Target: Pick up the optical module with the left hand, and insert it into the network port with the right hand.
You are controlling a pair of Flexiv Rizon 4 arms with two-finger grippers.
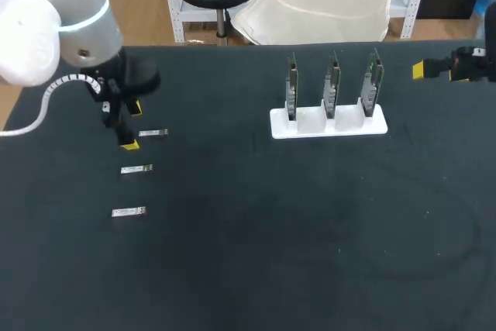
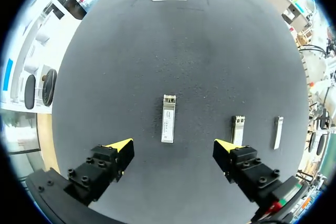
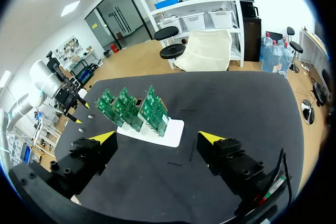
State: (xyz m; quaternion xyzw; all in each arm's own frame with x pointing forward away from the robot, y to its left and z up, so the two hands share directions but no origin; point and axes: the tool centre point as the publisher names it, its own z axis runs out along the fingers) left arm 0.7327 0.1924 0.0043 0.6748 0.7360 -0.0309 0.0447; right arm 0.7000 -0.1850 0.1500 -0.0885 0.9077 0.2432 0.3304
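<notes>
at the left, the left gripper is held wide open and empty over the black table. one small silver metal optical module is seen flat on the table between its yellow fingers, not touched. two more silver modules are laid beside it. in the middle, three green boards are stood in a white holder. at the far right, the right gripper is held open and empty.
</notes>
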